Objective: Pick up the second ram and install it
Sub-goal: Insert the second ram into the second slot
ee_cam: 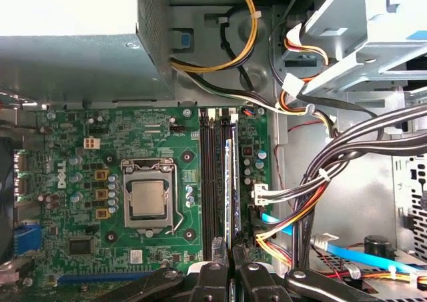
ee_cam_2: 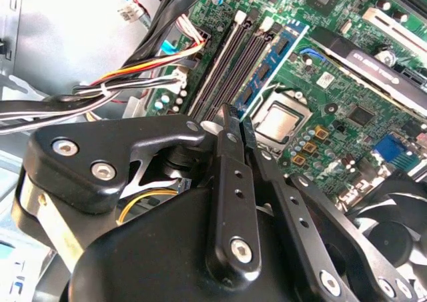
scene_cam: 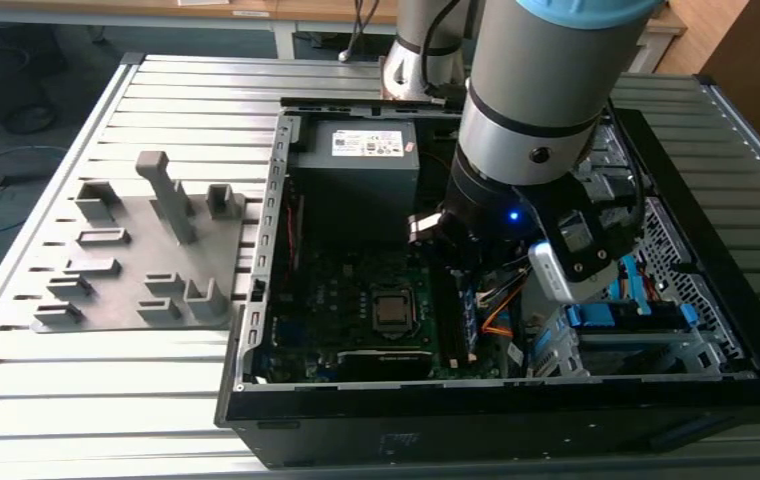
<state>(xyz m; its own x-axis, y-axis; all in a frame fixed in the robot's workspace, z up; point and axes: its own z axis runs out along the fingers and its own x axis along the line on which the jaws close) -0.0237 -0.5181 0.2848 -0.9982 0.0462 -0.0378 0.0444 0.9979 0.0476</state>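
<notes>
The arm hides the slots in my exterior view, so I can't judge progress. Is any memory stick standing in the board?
Observer: Yes. In the first wrist view, one blue-green memory stick stands on edge in the slot bank beside the CPU socket. I can't tell whether it is the second ram.
Operator: Are any slots next to it free?
Observer: The dark slots alongside it look empty.
Operator: Where is the pincer relative to that bank?
Observer: The pincer sits at one end of the slot bank, roughly in line with the stick. The cable bundle runs off to the side, away from the slots.
</notes>
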